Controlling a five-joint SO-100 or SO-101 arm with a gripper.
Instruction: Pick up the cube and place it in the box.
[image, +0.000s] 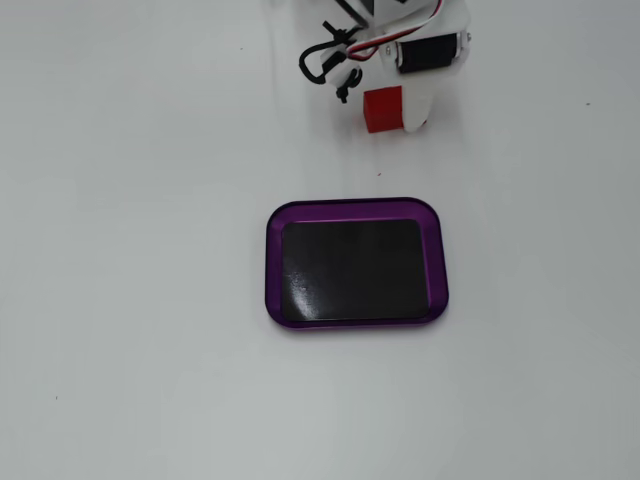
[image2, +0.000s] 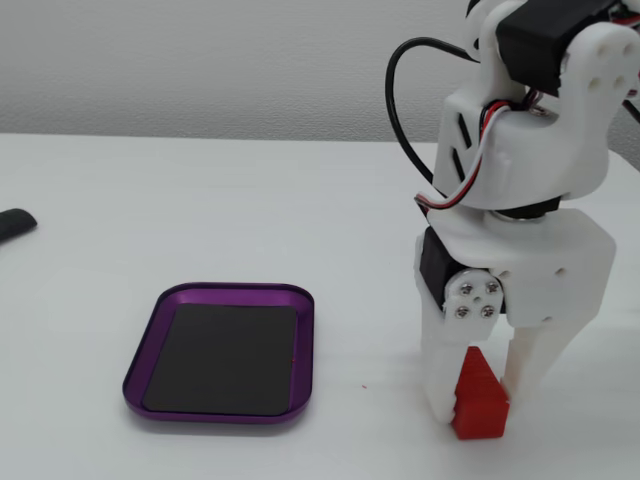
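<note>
The cube (image: 382, 106) is a small red block near the top of a fixed view, by the arm. In the other fixed view the cube (image2: 480, 408) sits low at the table surface between the two white fingers (image2: 438, 365). My gripper (image2: 480, 398) is closed around it, with a finger touching each side. My gripper (image: 390, 112) comes in from the top edge. The box (image: 350, 207) is a purple-rimmed tray with a black bottom, empty, lying below the cube in that view. In the other view the box (image2: 215, 292) lies to the left of the gripper.
The white table carries a dark object (image2: 12, 225) at the far left edge. Black and coloured cables (image: 322, 60) loop beside the arm. A pale wall (image2: 200, 60) stands behind the table.
</note>
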